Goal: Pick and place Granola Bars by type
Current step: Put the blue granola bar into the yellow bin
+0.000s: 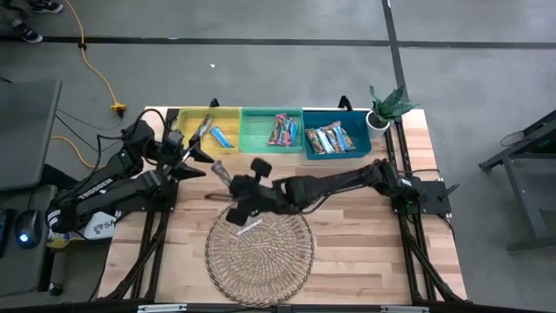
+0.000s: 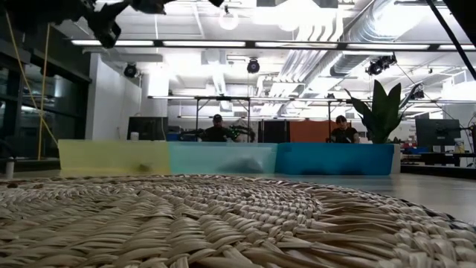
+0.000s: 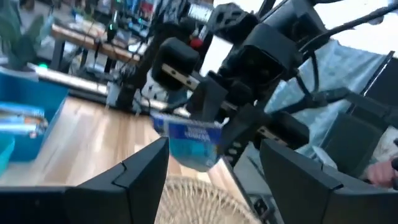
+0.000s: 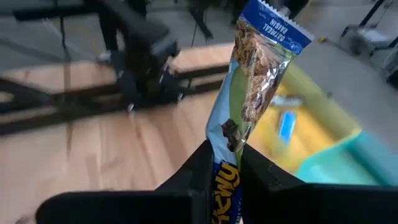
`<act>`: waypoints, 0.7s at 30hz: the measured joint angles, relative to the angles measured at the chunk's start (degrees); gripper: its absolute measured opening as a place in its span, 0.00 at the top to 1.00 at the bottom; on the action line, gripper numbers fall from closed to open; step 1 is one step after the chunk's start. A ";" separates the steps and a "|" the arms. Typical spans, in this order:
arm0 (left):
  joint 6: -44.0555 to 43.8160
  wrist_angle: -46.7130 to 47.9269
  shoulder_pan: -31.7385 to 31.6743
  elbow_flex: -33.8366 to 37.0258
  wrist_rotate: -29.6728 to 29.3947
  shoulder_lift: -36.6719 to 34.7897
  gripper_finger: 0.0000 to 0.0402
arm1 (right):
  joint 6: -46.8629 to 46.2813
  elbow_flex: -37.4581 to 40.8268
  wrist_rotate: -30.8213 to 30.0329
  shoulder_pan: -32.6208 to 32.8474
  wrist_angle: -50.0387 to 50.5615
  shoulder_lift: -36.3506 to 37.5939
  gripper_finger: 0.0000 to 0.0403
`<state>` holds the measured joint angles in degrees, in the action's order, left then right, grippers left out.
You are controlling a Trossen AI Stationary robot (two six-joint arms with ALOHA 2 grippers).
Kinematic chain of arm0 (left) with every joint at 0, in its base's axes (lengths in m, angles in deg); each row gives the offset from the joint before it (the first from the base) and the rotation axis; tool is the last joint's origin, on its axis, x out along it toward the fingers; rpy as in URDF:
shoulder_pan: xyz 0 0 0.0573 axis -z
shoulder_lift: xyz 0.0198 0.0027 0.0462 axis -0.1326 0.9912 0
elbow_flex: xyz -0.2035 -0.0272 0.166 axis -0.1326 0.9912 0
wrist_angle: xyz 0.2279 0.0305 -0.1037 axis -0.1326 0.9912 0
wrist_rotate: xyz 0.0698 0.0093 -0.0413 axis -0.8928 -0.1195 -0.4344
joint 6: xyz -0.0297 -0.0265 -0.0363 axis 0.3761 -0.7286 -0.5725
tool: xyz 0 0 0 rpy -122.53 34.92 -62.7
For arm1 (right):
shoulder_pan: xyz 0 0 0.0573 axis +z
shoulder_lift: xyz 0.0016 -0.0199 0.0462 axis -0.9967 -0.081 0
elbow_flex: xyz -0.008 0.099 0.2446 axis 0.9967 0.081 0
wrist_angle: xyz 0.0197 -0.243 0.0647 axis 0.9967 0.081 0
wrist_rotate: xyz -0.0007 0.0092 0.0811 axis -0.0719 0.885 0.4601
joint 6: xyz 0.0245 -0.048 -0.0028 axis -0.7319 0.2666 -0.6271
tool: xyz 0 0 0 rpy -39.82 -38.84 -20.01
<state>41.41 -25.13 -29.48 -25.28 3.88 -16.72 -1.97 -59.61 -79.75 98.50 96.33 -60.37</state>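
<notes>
My right gripper [image 1: 231, 180] hangs over the table's middle, above the far left rim of the round woven mat [image 1: 261, 252]. It is shut on a light blue granola bar [image 4: 258, 68], which the left wrist view shows as well [image 3: 189, 138]. My left gripper [image 1: 193, 156] stands open and level just left of it, near the yellow bin [image 1: 184, 130]; its fingers [image 3: 140, 171] hold nothing. Light blue bars [image 1: 221, 136] lie in the yellow bin, pink-red bars [image 1: 282, 130] in the green bin and tan-orange bars [image 1: 330, 139] in the blue bin. One thin white strip shows on the mat. My right gripper pinches the light blue bar's near end [image 4: 225, 163] between its two fingers, on the flat faces. The fingers slant downward toward the table's left edge, in line with the bar. The bar juts out past the fingertips, its crimped free end [image 4: 273, 25] foremost, lifted clear of mat and table.
The three bins stand in a row along the far edge, with a potted plant [image 1: 387, 106] at the far right corner. In the low view the mat [image 2: 223, 223] fills the foreground. People sit at desks in the room beyond [image 2: 217, 130].
</notes>
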 joint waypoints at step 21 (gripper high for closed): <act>-10.24 -22.62 0.01 -0.02 -6.11 7.98 0.38 | 13.70 0.04 0.75 -3.73 -20.02 0.91 0.91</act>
<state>31.17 -47.75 -29.47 -25.31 -2.22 -8.74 11.73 -59.56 -78.99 94.77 76.31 -59.46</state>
